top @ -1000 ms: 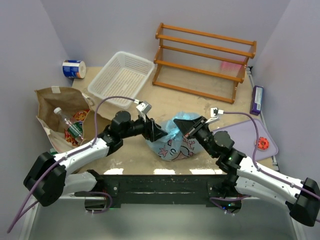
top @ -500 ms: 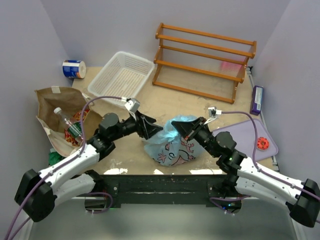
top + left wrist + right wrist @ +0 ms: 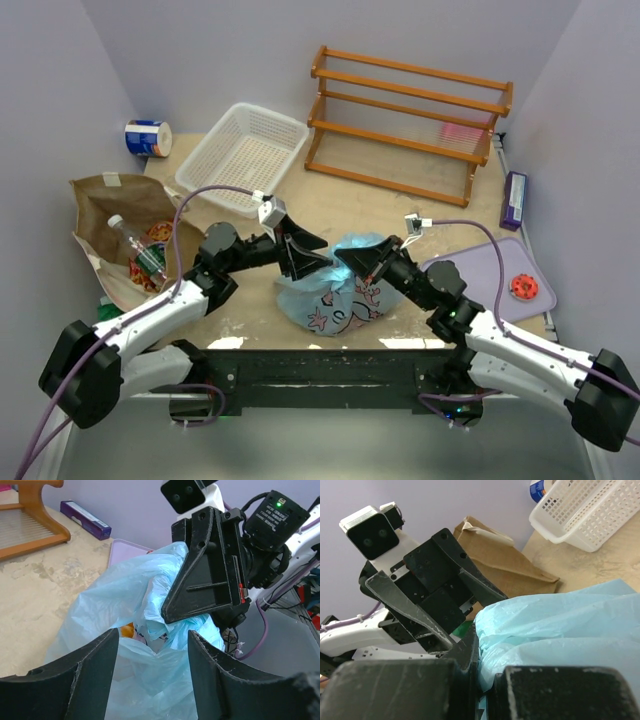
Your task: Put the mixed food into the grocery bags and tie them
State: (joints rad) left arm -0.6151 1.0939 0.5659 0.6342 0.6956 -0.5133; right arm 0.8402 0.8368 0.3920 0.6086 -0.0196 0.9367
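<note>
The light blue plastic bag (image 3: 335, 290) lies at the table's near middle, bulging, with dark print. My right gripper (image 3: 366, 263) is shut on a bunched fold of the bag's top, as the right wrist view (image 3: 487, 680) shows. My left gripper (image 3: 305, 258) is open at the bag's left top. In the left wrist view its gripper (image 3: 152, 680) has its jaws standing either side of a blue fold (image 3: 150, 665). An orange item (image 3: 127, 629) shows inside. The brown paper bag (image 3: 120, 205) lies open at the left, holding the clear bottle (image 3: 135, 250) and red packet (image 3: 160, 235).
A white mesh basket (image 3: 245, 150) and a wooden rack (image 3: 410, 120) stand at the back. A blue-and-white can (image 3: 148, 137) is at the back left. A purple box (image 3: 514, 198) and a lilac mat (image 3: 480, 270) with a red round piece (image 3: 523, 287) are at the right.
My right gripper has pulled the bag's top leftward and the bag shifted left. My left gripper drew back left, then returned to the bag's top, open.
</note>
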